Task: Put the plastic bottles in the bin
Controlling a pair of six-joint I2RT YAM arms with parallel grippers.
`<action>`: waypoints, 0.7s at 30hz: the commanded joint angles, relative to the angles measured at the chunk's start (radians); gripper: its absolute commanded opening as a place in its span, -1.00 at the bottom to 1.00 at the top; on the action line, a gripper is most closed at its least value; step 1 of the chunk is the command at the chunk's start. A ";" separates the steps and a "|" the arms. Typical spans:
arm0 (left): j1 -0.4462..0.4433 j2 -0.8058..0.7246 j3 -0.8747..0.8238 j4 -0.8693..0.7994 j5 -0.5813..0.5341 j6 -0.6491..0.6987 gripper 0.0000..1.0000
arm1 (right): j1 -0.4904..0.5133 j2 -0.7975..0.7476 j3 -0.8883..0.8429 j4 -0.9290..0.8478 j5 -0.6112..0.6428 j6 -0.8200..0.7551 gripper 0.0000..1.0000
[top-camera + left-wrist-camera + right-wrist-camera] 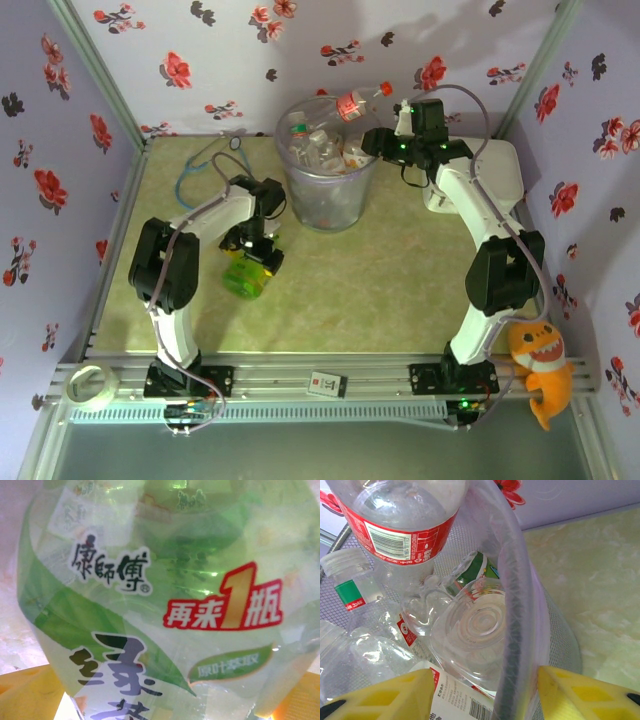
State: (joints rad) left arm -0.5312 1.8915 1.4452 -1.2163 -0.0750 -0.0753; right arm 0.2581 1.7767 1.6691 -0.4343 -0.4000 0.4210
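Bin [325, 205] at the far middle of the desk [400, 290], heaped nearly to its rim with clear plastic bottles [312, 140]. A red-labelled bottle [352, 103] with a red cap is seen tilted above the far rim; whether it rests on the heap cannot be told. The right claw [376, 143] is placed at the bin's right rim.

From the right wrist, the bin [512, 580] is shown with its rim passing between the yellow fingers [390, 695], which are set moderately apart and are not closed on it. The red-labelled bottle [402, 520] is shown beyond them with its barcode, and a ribbed bottle base is made out in the heap.

A green-labelled bottle [245, 278] is seen lying on the desk left of the bin, under the left claw [256, 252]. From the left wrist, the green-labelled bottle [160, 605] is shown close up between fingers [22, 690] spread wide; contact cannot be told.
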 commanded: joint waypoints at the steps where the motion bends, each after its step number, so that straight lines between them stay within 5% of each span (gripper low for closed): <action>1: -0.003 0.086 -0.044 0.027 0.063 -0.010 0.99 | 0.011 0.031 0.001 0.001 -0.007 -0.013 0.13; 13: -0.002 0.136 -0.068 0.091 0.100 -0.039 0.99 | 0.011 0.032 -0.004 0.007 -0.005 -0.011 0.13; 21: -0.001 0.116 -0.059 0.087 0.112 -0.051 0.72 | 0.011 0.029 -0.007 0.008 -0.002 -0.013 0.13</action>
State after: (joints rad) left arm -0.5323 1.9175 1.4551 -1.2247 -0.0784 -0.1028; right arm 0.2581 1.7771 1.6691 -0.4309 -0.3996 0.4206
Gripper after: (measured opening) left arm 0.903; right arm 0.566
